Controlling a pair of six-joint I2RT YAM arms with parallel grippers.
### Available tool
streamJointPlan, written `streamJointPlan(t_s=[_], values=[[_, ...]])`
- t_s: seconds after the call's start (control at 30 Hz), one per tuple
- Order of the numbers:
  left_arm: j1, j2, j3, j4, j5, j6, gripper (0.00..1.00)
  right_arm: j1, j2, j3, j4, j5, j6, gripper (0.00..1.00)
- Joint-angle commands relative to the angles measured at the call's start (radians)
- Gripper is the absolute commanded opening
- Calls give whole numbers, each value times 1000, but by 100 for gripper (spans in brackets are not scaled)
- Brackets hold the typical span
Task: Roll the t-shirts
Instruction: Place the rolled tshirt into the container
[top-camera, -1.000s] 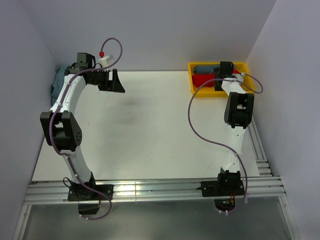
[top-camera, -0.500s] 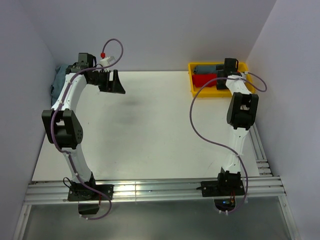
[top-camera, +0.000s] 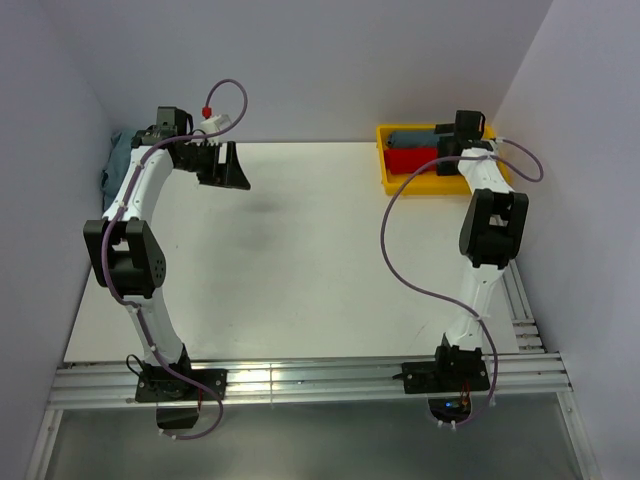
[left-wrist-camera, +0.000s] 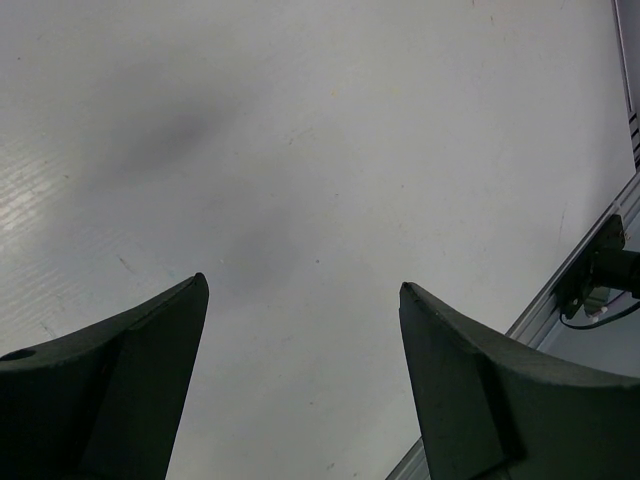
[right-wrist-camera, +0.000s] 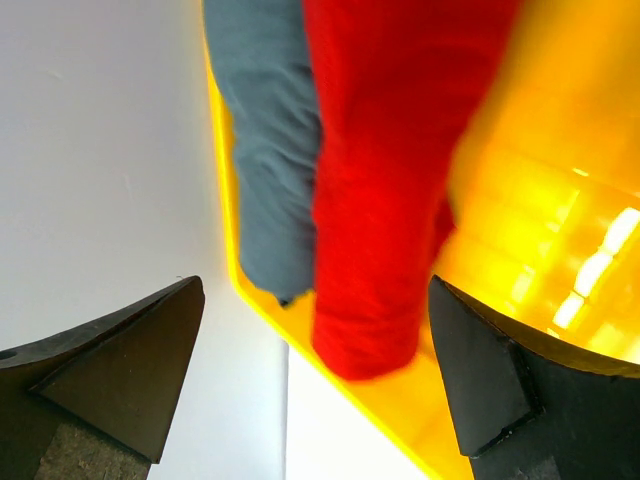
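My right pincer (right-wrist-camera: 315, 285) is released, jaws spread wide, grasping nothing. It hangs above the yellow bin (right-wrist-camera: 540, 200), which sits at the far right corner of the tabletop (top-camera: 300, 260). In the bin lie two rolled t-shirts side by side and touching: the red t-shirt (right-wrist-camera: 375, 180) and the blue-grey t-shirt (right-wrist-camera: 270, 150). The red roll lies directly between my right fingers in the wrist view; the blue-grey roll lies along the bin wall.

My left pincer (left-wrist-camera: 302, 284) is also released and grasps nothing. It is raised over the far left part of the tabletop. A pale teal t-shirt (top-camera: 118, 160) lies bunched at the far left edge, behind my left arm.
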Motion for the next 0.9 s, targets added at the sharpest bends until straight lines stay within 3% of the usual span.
streamJointPlan(t_s=[0.0,0.17,0.3,0.47,0.57,0.87], values=[[-3,-40,-5,34,20,-1,82,-2,-138,-62,31,-9,-56,100],[-3,-93,-40,92,-21,-45,82,55,-308,-195,60,45,-189,100],[-3,-174,-106,157,-82,-54,82,137,-505,-415,144,83,-347,100],[-3,-275,-203,209,-153,-67,81,333,-785,-647,178,187,-551,100],[-3,-332,-278,267,-200,-77,82,418,-933,-797,206,191,-594,100],[-3,-536,-507,430,-291,-103,82,470,-1302,-1102,260,197,-664,100]])
